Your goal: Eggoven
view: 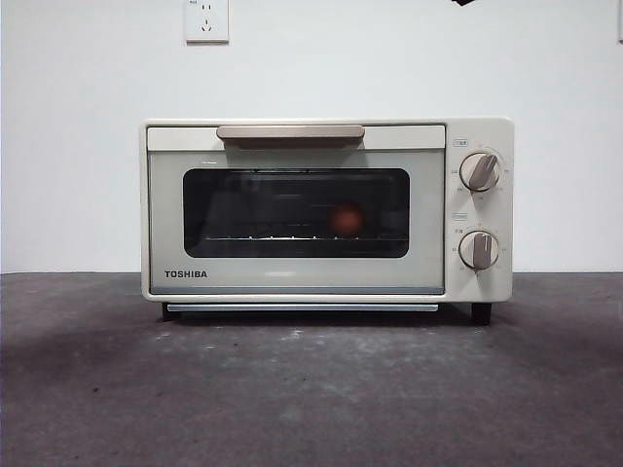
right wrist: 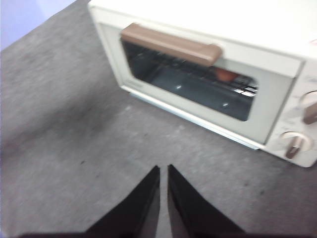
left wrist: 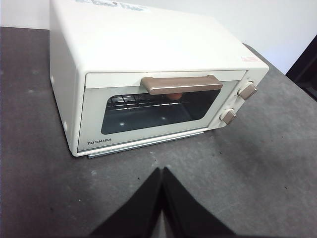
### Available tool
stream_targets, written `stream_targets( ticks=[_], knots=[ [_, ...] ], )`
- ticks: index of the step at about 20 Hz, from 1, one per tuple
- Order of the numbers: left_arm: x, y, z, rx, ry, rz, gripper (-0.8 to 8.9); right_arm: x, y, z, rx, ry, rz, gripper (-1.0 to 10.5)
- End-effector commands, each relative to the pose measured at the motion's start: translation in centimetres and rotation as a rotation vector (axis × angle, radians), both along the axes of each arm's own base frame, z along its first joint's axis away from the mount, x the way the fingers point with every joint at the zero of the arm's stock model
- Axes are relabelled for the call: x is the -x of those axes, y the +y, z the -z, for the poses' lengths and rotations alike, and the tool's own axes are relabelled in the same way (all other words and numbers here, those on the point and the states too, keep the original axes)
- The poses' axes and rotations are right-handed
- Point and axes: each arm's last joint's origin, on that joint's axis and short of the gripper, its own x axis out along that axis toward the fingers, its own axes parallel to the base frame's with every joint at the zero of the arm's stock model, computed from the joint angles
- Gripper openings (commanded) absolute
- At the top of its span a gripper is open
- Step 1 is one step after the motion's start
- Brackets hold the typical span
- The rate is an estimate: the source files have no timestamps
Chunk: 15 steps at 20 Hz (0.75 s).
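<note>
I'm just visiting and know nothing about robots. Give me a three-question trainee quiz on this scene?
1. True or false: the oven door is shut.
2. Where is the egg? A) on the table in front B) on the rack inside the oven C) in a gripper
3. Fill in: both the left gripper and right gripper hold ____.

Key: 1 true; 2 B; 3 nothing, jaws closed, held back from the oven.

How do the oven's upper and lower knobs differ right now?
Pose: the upper knob has its grip bar tilted, top leaning right; the lower knob has its bar about vertical. Place: the upper knob sits level with the top of the glass door, the lower knob near the level of its bottom edge. Shared: both are round, beige-barred, same size, on the toaster oven's right panel.
</note>
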Motion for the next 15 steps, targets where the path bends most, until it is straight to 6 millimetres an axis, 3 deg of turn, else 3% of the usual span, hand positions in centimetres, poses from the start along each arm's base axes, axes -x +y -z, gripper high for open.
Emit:
stream_targets(
  ticks=[1,15],
  knots=[
    [0.0,-0.05,-0.53,-0.007,-0.031,0.008,0.07,-0.1,0.27,-0.16,0.004,-0.021,0.025,0.1],
    [-0.05,-0.07,-0.57,-0.005,-0.035,0.008,0.07,0.12,-0.39,-0.84,-0.019,-0.075,0.088,0.1]
  ],
)
